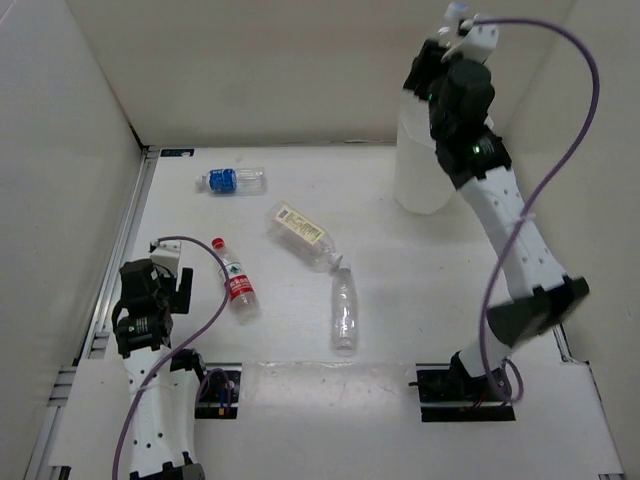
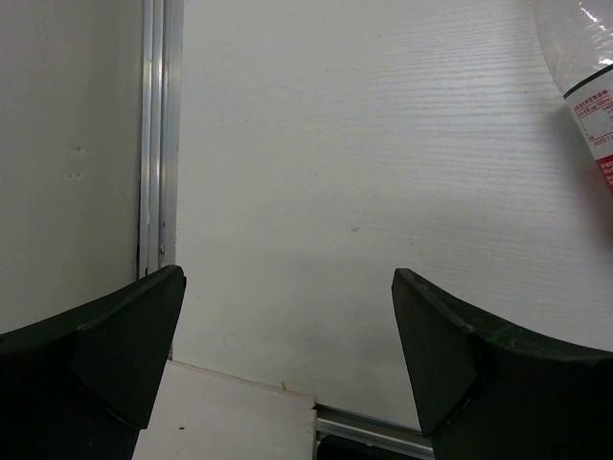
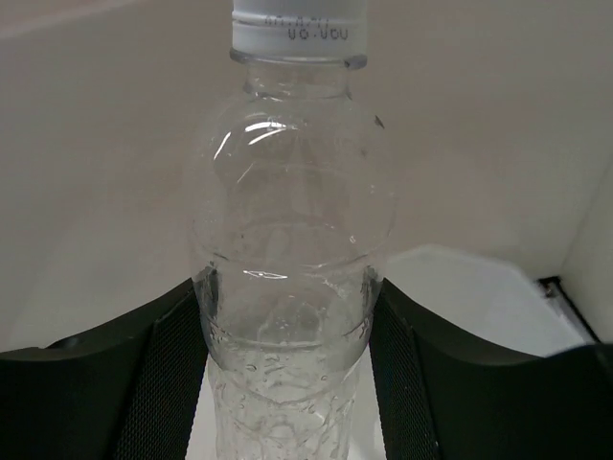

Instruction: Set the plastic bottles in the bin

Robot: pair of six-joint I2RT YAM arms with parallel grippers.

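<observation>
My right gripper [image 1: 458, 35] is raised high at the back right, above the tall translucent white bin [image 1: 418, 175]. It is shut on an unlabelled clear bottle with a white cap [image 3: 292, 220], gripped around its body with the cap pointing up. My left gripper [image 1: 165, 290] is open and empty at the near left, low over the table [image 2: 287, 287]. On the table lie the blue-labelled bottle [image 1: 232, 181], the yellowish-labelled bottle [image 1: 303, 235], the red-labelled bottle [image 1: 236, 281] and a second unlabelled bottle [image 1: 344, 311]. The red-labelled bottle's edge shows in the left wrist view [image 2: 589, 77].
White walls enclose the table on the left, back and right. An aluminium rail [image 1: 125, 250] runs along the left edge, also seen in the left wrist view [image 2: 158, 134]. My right arm [image 1: 505, 220] leans over the bin's right side and hides part of it.
</observation>
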